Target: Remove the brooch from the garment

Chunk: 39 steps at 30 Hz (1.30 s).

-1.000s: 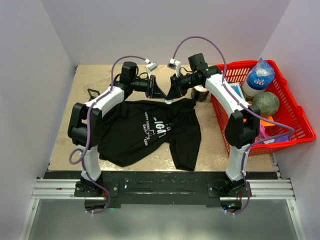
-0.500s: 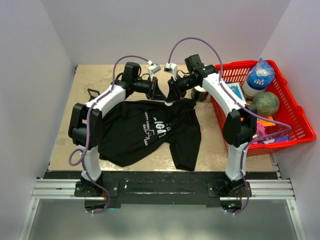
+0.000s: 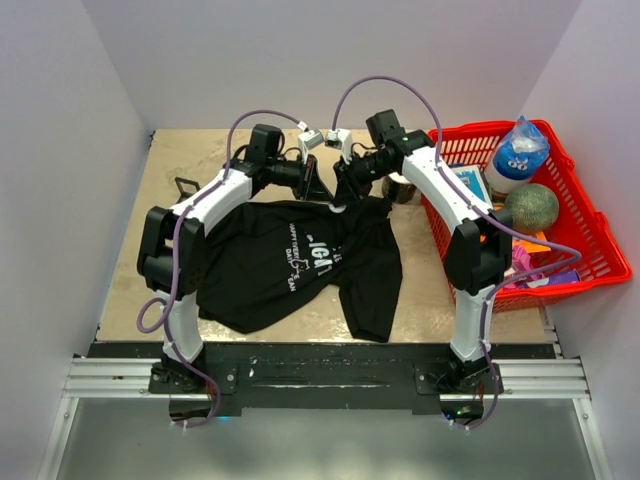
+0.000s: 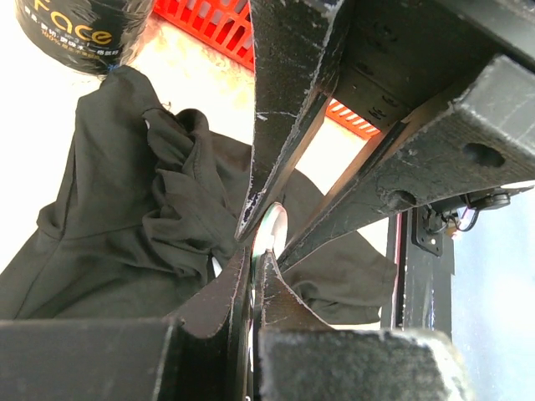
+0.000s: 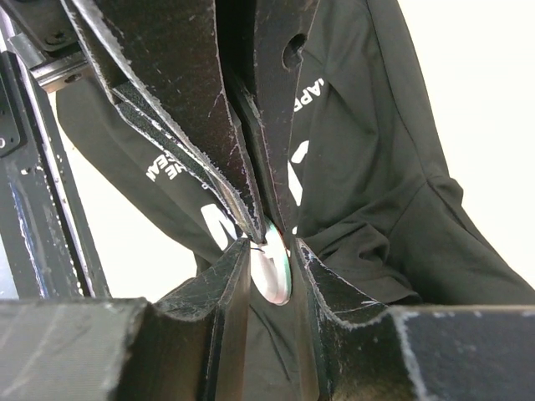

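The garment, a black T-shirt with white lettering, lies spread in the middle of the table. At its collar edge is the brooch, which looks like a small white round disc with a greenish rim. My left gripper comes from the left and is shut on the disc's edge. My right gripper meets it from the right. Its jaws stand apart on either side of the disc, with a gap showing. Bunched shirt fabric lies beneath both grippers.
A red basket at the right holds a bottle, a green ball and other items. A dark roll stands by the basket's left side. A small black open-frame piece lies on the table at the left.
My right gripper has shifted slightly left toward the left one, and its jaws have widened a little. The left gripper keeps its hold, and the shirt lies as before.
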Each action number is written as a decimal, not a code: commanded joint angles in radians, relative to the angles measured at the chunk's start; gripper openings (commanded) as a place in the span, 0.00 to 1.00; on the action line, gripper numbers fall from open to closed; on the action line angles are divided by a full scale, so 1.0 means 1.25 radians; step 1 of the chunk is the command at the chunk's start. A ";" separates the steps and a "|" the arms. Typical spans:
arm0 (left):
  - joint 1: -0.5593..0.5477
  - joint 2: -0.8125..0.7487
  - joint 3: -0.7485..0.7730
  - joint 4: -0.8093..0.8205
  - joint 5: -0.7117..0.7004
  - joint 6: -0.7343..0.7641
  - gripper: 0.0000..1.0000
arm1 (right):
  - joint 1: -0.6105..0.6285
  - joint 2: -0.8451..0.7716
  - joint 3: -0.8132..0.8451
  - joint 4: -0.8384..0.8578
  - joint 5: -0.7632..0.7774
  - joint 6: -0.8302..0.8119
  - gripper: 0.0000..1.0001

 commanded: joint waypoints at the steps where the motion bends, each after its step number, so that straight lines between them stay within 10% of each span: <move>1: -0.003 -0.015 0.043 -0.007 0.012 0.033 0.00 | 0.002 0.002 0.045 -0.035 0.024 -0.042 0.27; 23: -0.003 -0.014 0.027 0.063 0.113 -0.050 0.00 | 0.002 -0.002 0.029 -0.026 0.019 -0.045 0.17; 39: -0.017 -0.037 0.005 0.133 0.064 -0.152 0.00 | 0.003 0.022 0.020 0.107 0.033 0.213 0.02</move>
